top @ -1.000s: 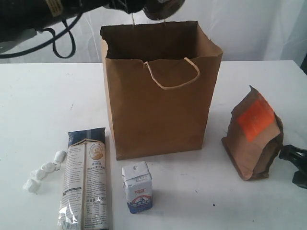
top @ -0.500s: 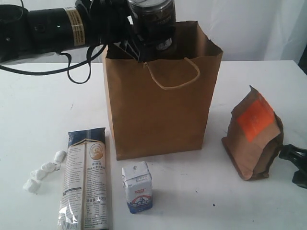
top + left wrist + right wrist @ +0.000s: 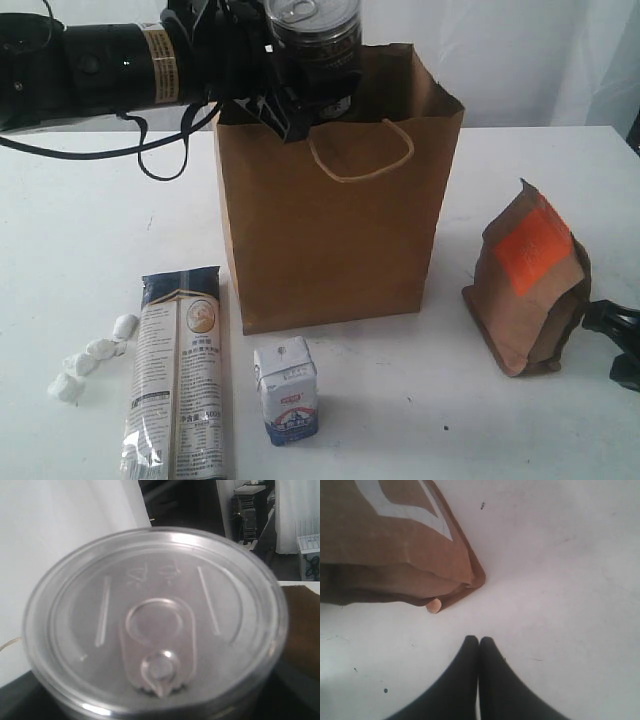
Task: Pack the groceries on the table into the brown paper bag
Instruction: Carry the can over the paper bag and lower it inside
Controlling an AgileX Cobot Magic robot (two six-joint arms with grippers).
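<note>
A broad white tabletop [image 3: 80, 250] with a few small dark specks fills the exterior view, backed by a plain white wall [image 3: 520, 60]. The left wrist view shows dark equipment in the room beyond.

A tall brown kraft-paper bag [image 3: 330, 230] with pale cord handles stands open in the middle of the tabletop, toward the far edge. At its mouth, over the left rear part of the rim, the left claw [image 3: 303, 98] is spread wide around a silver-lidded dark jar [image 3: 312, 45] and holds it upright. The lid [image 3: 155, 625] is ribbed metal with a pull ring.

A long clear noodle packet [image 3: 180, 370] and white wrapped sweets [image 3: 92, 355] lie near the near-left corner. A small white-blue carton [image 3: 287, 390] stands by the near edge, in front of the bag. An orange-labelled brown pouch [image 3: 530, 290] stands toward the right edge. The right claw [image 3: 479, 647] rests just beside the pouch with its black fingers pressed together, gripping nothing.
</note>
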